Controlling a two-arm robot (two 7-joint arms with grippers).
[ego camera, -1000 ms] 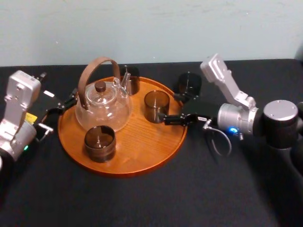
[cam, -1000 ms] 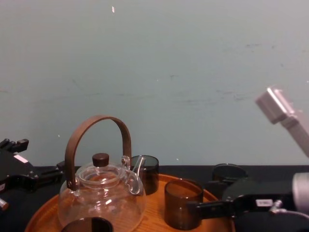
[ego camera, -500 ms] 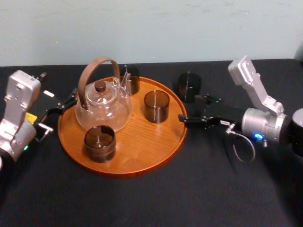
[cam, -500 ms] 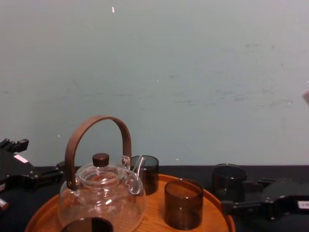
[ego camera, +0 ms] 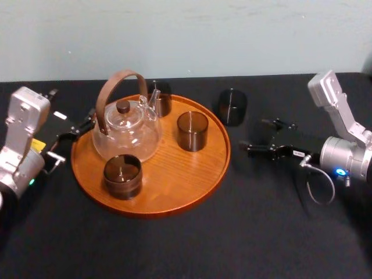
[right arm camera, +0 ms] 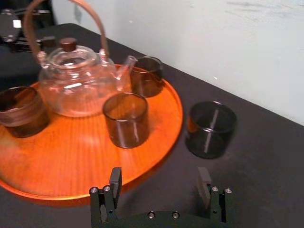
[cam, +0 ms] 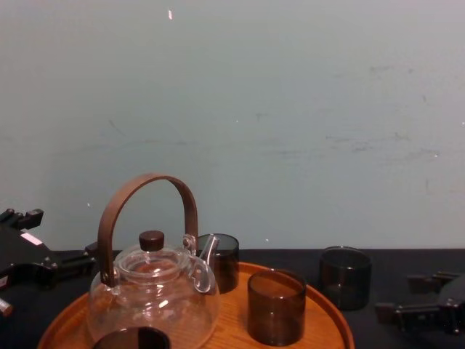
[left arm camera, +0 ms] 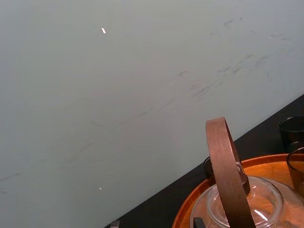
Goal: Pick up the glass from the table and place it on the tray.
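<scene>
A plain pale blue-green wall [cam: 290,87] stands behind, evenly lit, bearing faint scuffs [cam: 349,145] and perhaps a small white chip [cam: 170,14].

1. The chest view's lower edge cuts off the near part of the round orange-brown wooden tray [cam: 327,320] and most of the near smoky dark glass cup [cam: 134,338].
2. The clear glass teapot [ego camera: 127,131] with its brown arched handle hides part of the far dark cup [ego camera: 162,103] behind its spout.
3. The right gripper [cam: 392,296] runs past the chest view's right edge.

A clear glass teapot [ego camera: 126,135] with a curved brown handle and dark lid knob stands upright before a pale green wall [ego camera: 232,35].
</scene>
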